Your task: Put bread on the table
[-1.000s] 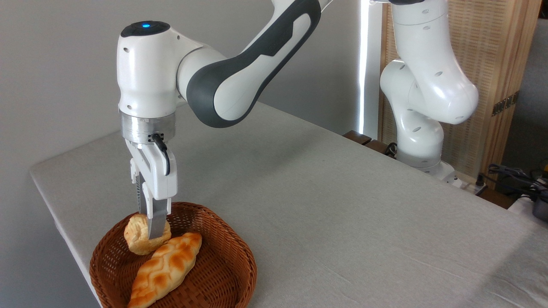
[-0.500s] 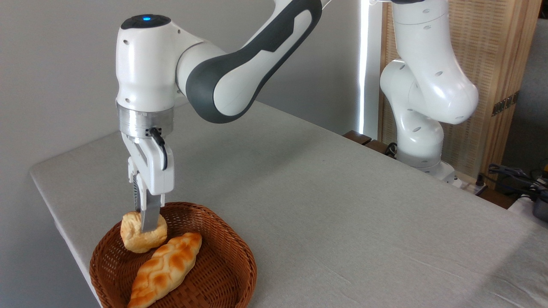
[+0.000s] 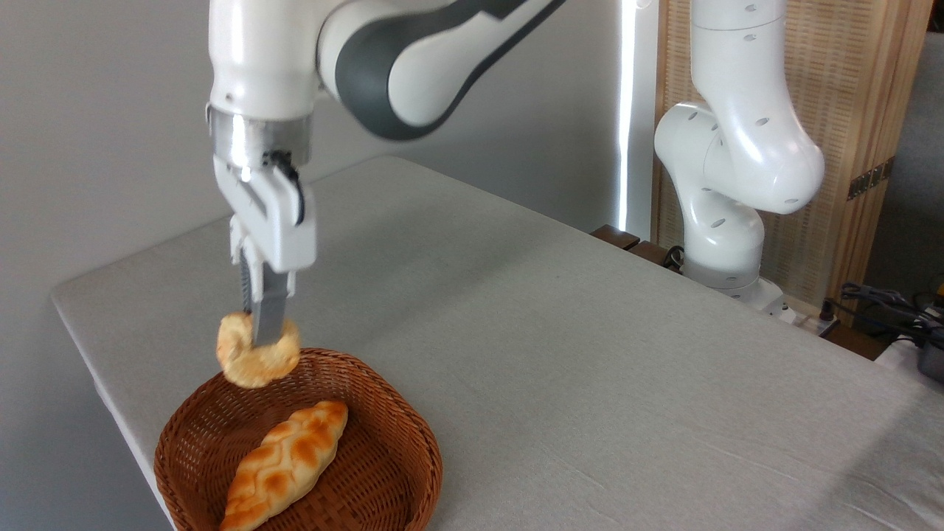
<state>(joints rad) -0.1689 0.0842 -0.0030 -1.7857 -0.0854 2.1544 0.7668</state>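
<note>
Hanging bun over the basket's back rim

Starting at the left, the table point(image 3: 590, 354) has a rounded near-left corner, and the wicker basket point(image 3: 383, 472) sits close to that edge, part of it cut off by the frame bottom. Above its rear rim the gripper point(image 3: 262, 335) points down at a slight tilt, fingers pinched onto the bread point(image 3: 254, 358), which hangs clear of the basket, seemingly touching nothing below. The bun is pale golden, lumpy and creased. A braided loaf point(image 3: 287, 464) lies in the basket. Rightward, wide bare grey cloth stretches to the arm's base point(image 3: 730, 280)
</note>
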